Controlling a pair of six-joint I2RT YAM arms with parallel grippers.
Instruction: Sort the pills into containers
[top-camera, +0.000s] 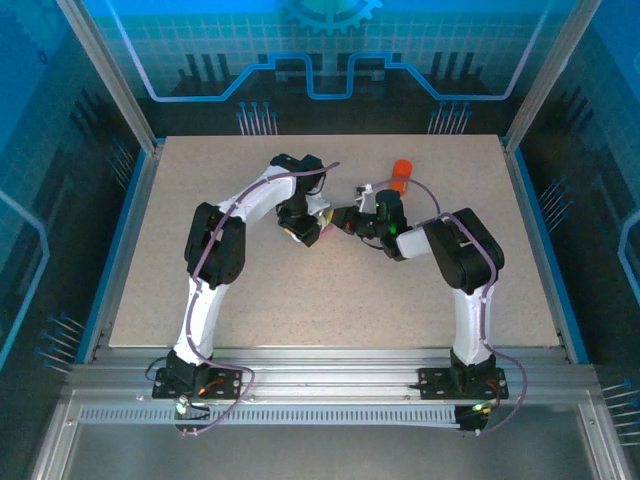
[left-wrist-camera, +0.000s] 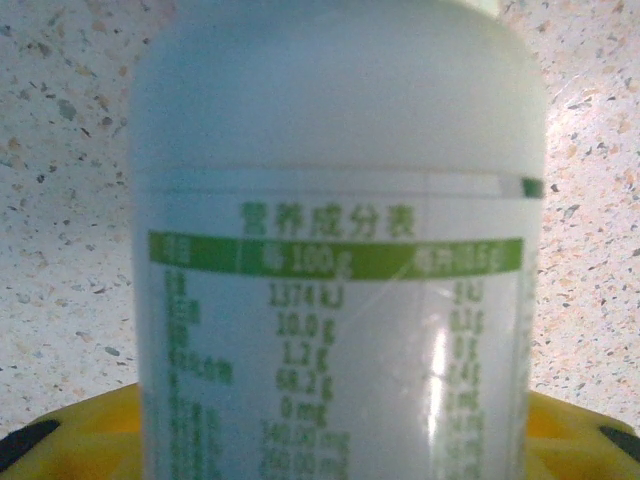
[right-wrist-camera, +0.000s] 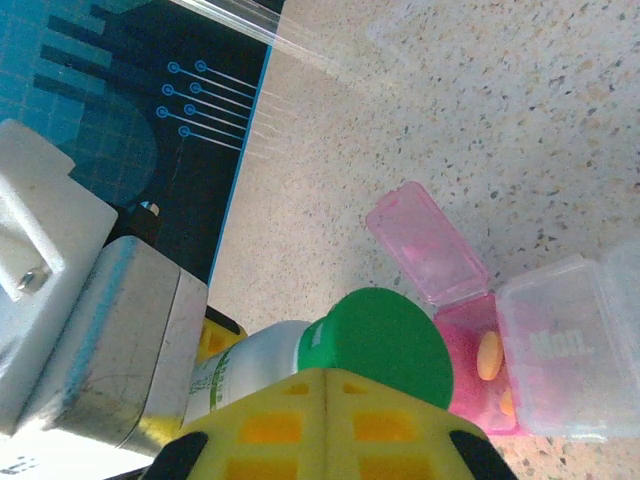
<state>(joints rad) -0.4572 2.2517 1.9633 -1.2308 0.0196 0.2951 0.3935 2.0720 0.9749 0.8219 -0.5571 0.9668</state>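
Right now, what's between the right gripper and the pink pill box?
A green cap sits between the right gripper and the pink pill box; the right wrist view shows it.

The white bottle (left-wrist-camera: 330, 150) has a green cap (right-wrist-camera: 385, 345) and green-banded label, beside an orange bottle (top-camera: 401, 172), pink compartment (right-wrist-camera: 430, 245), beige speckled table (top-camera: 300, 290)

In the left wrist view the white bottle (left-wrist-camera: 340, 110) overruns the top and bottom edges, its label (left-wrist-camera: 330, 340) print blurred; in the right wrist view the pill box (right-wrist-camera: 560, 345) is cropped at right.

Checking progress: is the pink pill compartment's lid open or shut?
Open: the pink lid stands flipped up, and orange pills show inside the pink compartment.
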